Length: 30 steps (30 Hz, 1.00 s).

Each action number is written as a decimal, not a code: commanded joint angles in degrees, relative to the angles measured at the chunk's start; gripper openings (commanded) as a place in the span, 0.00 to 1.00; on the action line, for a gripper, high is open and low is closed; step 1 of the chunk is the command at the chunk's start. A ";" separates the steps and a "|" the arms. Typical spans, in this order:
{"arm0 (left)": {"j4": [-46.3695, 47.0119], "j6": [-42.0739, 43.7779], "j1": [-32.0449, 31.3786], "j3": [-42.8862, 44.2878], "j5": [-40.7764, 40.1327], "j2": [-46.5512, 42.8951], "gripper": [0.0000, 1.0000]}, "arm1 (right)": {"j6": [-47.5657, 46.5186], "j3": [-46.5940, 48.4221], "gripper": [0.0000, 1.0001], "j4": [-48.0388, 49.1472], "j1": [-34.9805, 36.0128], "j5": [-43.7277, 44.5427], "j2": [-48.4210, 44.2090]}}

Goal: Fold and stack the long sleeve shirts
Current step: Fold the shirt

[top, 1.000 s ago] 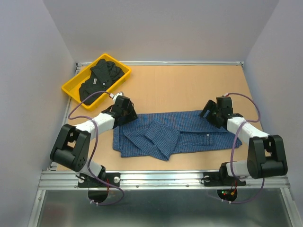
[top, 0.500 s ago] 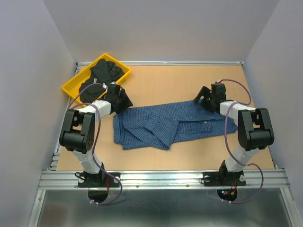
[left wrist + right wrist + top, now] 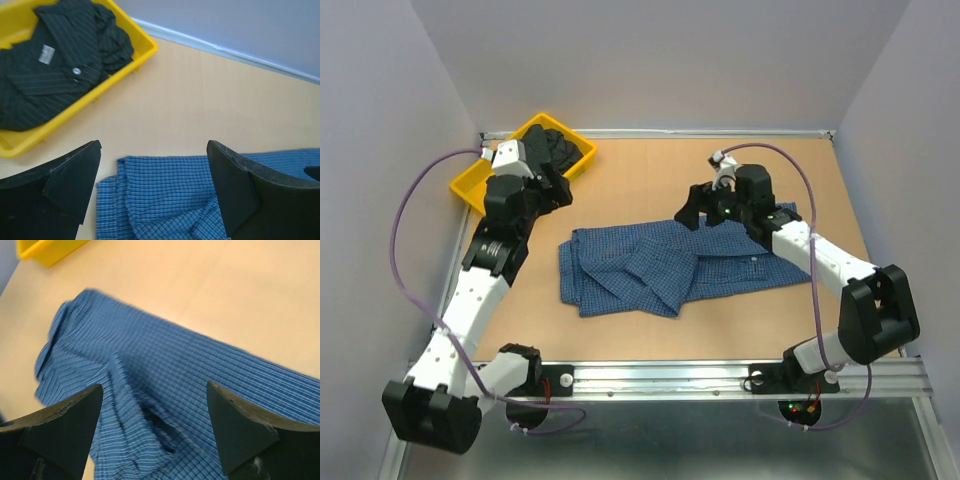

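White-and-black arms [image 3: 470, 300], purple cables [image 3: 395, 235], black fingers [image 3: 65, 185]

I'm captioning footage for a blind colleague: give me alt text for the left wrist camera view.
The open left gripper, holding nothing, hovers over a tan table, with one end of a rumpled blue checked shirt well below its jaws. At upper left, a yellow tray holds a black shirt.

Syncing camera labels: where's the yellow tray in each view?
Top external: the yellow tray sits at the table's far left corner, upper left of the picture.
Left wrist: upper left, with the black shirt inside.
Right wrist: only a corner shows, at the top left edge.
Shared landmark: the blue checked shirt, in all three views.
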 commanded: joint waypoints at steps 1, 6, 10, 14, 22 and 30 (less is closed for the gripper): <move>0.62 7.75 -0.04 -7.87 -7.74 -6.53 0.99 | -7.27 5.31 0.89 -4.53 5.21 -7.17 3.49; 3.63 8.01 -0.04 -13.16 -8.62 -12.17 0.99 | -9.48 10.58 0.89 -6.38 11.18 -6.92 10.70; 3.46 8.28 -0.04 -12.72 -11.44 -11.03 0.99 | -10.80 13.13 0.88 -7.17 14.09 -6.48 15.09; 2.93 8.45 -0.04 -12.28 -9.95 -9.45 0.98 | -12.11 15.24 0.85 -7.52 16.02 -5.95 18.61; 3.01 8.37 -0.04 -12.19 -8.81 -9.10 0.98 | -14.66 18.50 0.73 -8.49 18.40 -6.74 21.61; 2.93 8.54 -0.04 -12.19 -8.81 -9.18 0.97 | -15.63 20.17 0.37 -9.37 19.01 -6.13 22.66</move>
